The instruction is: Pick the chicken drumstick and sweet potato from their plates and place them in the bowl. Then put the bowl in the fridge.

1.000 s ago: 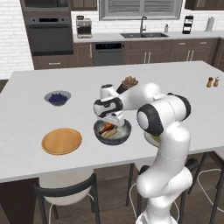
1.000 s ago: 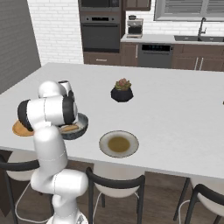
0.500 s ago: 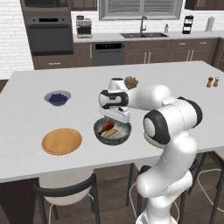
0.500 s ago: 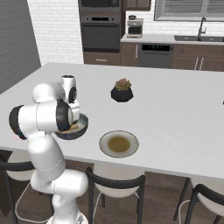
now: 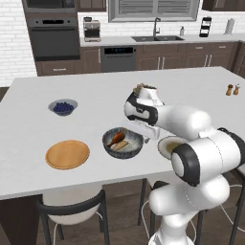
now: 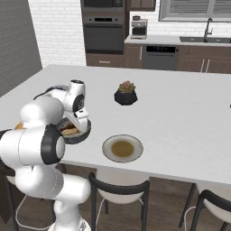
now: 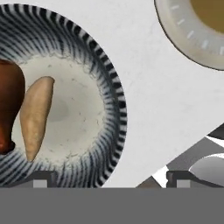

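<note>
The dark speckled bowl (image 5: 135, 148) (image 6: 85, 133) (image 7: 114, 100) stands near the island's front edge. In it lie the reddish-brown chicken drumstick (image 5: 115, 138) (image 7: 8, 103) and, beside it, the tan sweet potato (image 5: 121, 145) (image 7: 36, 114). My gripper (image 5: 145, 134) (image 6: 81, 120) (image 7: 110, 179) hangs open and empty just above the bowl's right rim, one fingertip (image 7: 41, 178) over the bowl, the other past it. The orange plate (image 5: 67, 154) lies bare to the bowl's left. The grey plate (image 5: 168, 145) (image 6: 122, 148) (image 7: 192, 33) lies bare to its right. The fridge is out of view.
A small bowl of blue berries (image 5: 62, 106) sits at the island's left. A potted plant (image 6: 126, 92) stands behind my hand, and two shakers (image 5: 232, 89) stand far right. Stools (image 5: 72, 206) (image 6: 119, 191) line the island's front edge. The wall oven (image 6: 103, 34) is at the back.
My hand has swung right from over the bowl's middle to its right rim, and the jaws have spread wider. The drumstick and sweet potato stay in the bowl.
</note>
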Controlling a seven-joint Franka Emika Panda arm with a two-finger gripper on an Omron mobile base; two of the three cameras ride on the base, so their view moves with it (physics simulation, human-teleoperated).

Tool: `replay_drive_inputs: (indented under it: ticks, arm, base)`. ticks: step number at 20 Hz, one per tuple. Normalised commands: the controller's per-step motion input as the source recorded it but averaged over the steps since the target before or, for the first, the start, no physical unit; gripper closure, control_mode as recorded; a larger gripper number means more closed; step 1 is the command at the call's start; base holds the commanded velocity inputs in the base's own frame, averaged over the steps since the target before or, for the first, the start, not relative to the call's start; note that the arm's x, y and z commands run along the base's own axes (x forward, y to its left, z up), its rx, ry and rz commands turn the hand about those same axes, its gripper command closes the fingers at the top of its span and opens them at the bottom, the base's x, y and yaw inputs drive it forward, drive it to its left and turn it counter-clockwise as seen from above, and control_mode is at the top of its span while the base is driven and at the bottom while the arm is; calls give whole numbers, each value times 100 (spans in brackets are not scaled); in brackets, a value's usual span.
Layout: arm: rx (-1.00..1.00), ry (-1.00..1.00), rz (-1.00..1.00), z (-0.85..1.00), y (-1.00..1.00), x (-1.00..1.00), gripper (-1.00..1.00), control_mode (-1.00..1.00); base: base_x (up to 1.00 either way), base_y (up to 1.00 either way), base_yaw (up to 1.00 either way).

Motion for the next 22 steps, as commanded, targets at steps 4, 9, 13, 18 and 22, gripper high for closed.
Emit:
replay_drive_inputs:
  ticks: [4,9,13,18,22]
  arm:
    - [0,1,1,-23,-5,24,-100,-100]
    - [0,0,2,-8,0,10,-100,-100]
    - [0,0,2,-14,0,23,-100,-100]
    - [0,0,1,-37,3,0,-100,-100]
    - [0,0,0,-34,2,18,-100,-100]
  base:
    - [0,0,0]
    - [0,0,0]
    - [0,0,0]
    - [0,0,0]
    - [0,0,0]
